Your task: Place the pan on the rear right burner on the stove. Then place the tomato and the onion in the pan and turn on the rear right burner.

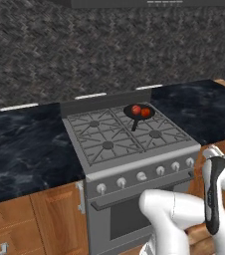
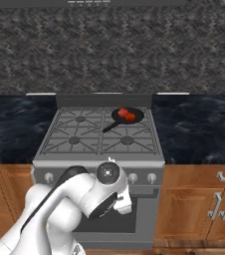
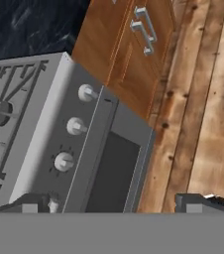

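Your gripper (image 3: 115, 202) sits nearest the lens in the hand view, fingers spread wide with nothing between them, looking down the front of the stove (image 3: 44, 129) at three round silver knobs (image 3: 64, 161) and the dark oven window (image 3: 111, 171). From the base cameras you can see the pan (image 2: 128, 116), a small, shallow, matte-black skillet whose long thin handle points forward and to the left; it rests on the rear right burner (image 1: 147, 118). Inside it lie two small balls touching each other: the orange-red tomato (image 2: 130, 116) and the slightly pinker onion (image 2: 123, 112). Wooden cabinets (image 2: 204, 199) flank the range beneath a dark marbled counter (image 2: 199, 127).
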Available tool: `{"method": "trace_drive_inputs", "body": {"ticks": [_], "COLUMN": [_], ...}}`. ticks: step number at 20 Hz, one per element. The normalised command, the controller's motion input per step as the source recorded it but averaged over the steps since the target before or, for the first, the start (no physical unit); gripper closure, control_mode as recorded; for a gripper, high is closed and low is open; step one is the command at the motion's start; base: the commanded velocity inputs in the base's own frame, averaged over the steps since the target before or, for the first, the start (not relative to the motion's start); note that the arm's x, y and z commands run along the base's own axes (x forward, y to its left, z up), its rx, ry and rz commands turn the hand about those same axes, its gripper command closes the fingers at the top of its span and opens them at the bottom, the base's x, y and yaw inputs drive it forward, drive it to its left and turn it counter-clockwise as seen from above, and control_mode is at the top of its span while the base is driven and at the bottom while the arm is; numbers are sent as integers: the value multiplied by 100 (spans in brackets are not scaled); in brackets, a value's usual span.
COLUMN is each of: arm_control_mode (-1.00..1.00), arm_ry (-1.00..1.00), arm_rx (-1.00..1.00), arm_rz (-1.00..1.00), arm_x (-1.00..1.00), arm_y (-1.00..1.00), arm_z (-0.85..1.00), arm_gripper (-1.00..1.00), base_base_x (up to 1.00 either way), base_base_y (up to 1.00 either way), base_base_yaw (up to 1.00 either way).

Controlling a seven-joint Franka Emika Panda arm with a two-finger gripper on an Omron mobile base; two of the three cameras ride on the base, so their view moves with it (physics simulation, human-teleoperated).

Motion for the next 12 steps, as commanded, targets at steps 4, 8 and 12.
{"method": "trace_drive_inputs", "body": {"ticks": [4,8,12], "arm_control_mode": [-100,-100,-100], "arm_ry": [-7,-9,-13], "arm_rx": [17,25,26], "arm_rz": [1,3,0], "arm_x": [0,0,0], "arm_y": [-34,-28,-23], "arm_z": [-2,0,0], "arm_gripper": [-100,-100,-100], "base_base_x": [0,0,0], "base_base_y": [0,0,0], "base_base_yaw": [0,0,0]}}
